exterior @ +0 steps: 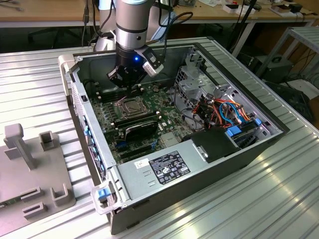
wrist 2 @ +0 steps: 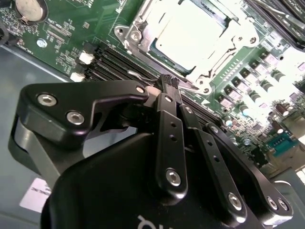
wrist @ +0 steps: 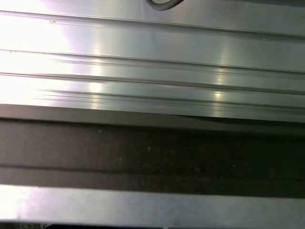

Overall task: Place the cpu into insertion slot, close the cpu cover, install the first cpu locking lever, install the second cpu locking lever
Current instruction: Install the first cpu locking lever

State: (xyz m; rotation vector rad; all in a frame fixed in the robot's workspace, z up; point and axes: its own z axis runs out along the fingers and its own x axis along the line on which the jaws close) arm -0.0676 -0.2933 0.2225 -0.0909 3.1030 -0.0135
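Gripper (wrist 2: pixel 162 86) closed beside cpu cover (wrist 2: pixel 141 29)

The closed hand (wrist 2: pixel 167 82) hovers beside the cpu cover (wrist 2: pixel 137 23) framing the cpu (wrist 2: pixel 190 28).

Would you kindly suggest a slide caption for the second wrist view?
With the gripper shut at a thin locking lever, the cpu lies framed by the cpu cover.
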